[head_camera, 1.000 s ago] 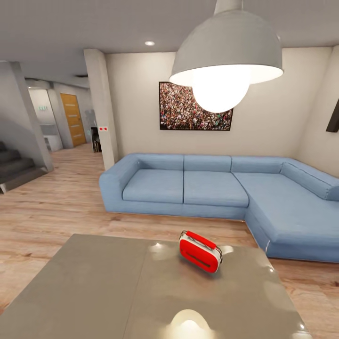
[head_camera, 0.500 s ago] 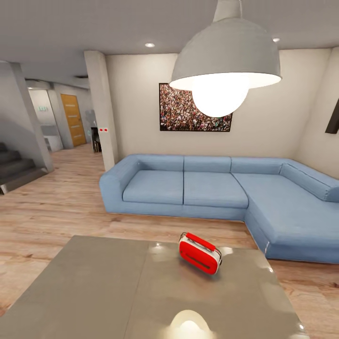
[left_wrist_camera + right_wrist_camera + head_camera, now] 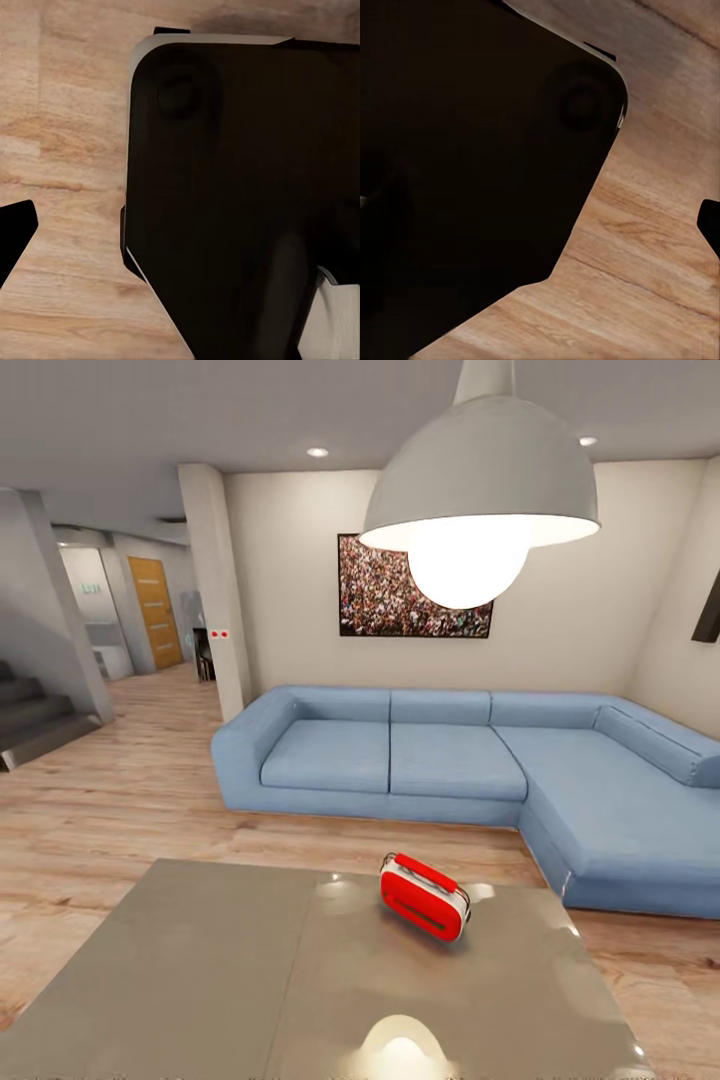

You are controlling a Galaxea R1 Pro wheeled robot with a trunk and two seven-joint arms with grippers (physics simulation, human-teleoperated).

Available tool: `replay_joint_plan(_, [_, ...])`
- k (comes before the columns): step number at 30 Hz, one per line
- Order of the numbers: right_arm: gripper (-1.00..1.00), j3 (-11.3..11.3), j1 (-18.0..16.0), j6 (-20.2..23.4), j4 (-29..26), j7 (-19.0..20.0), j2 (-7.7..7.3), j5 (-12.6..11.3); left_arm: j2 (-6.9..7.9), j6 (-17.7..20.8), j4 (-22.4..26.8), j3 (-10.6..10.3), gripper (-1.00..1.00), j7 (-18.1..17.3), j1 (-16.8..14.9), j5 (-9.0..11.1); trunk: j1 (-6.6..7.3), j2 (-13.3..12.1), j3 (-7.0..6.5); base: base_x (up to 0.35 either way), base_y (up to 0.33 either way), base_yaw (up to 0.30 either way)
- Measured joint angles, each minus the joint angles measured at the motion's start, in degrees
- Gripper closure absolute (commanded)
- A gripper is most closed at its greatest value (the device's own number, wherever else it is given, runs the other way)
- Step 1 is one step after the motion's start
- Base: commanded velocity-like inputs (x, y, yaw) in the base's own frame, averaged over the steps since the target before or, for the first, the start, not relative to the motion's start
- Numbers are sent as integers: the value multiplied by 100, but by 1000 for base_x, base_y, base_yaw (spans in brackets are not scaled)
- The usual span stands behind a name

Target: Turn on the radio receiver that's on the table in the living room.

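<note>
From the left we see the stairs, then the grey table close in front, with the radio receiver tilted on its far right part and the blue sofa behind it. Our wrist views show dark robot body over wood floor, so we cannot tell how either gripper's fingers stand.

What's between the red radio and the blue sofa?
In the head view, the radio receiver sits on the table. Between it and the sofa lies a little tabletop, then bare wood floor.

Both wrists point down beside dark robot base; jaws unreadable.
</note>
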State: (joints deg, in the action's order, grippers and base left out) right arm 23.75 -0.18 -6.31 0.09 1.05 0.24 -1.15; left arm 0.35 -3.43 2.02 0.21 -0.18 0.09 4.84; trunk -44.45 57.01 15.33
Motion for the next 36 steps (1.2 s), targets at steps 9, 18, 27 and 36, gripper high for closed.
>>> replay_joint_plan(9, [-100, 3, 0, -1, 0, 0, -20, 0, 0, 0, 0, -4, -100, 0, 0, 0, 0, 0, 81, 0, 0, 0])
replay_joint_plan(18, [-100, 5, 0, -1, 0, 0, -24, 0, 0, 0, 0, -4, -100, 0, 0, 0, 0, 0, 165, 0, 0, 0])
replay_joint_plan(27, [-100, 2, 0, -1, 0, 0, -24, 0, 0, 0, 0, -4, -100, 0, 0, 0, 0, 0, 250, 0, 0, 0])
replay_joint_plan(36, [-100, 4, 0, -1, 0, 0, -24, 0, 0, 0, 0, -4, -100, 0, 0, 0, 0, 0, 334, 0, 0, 0])
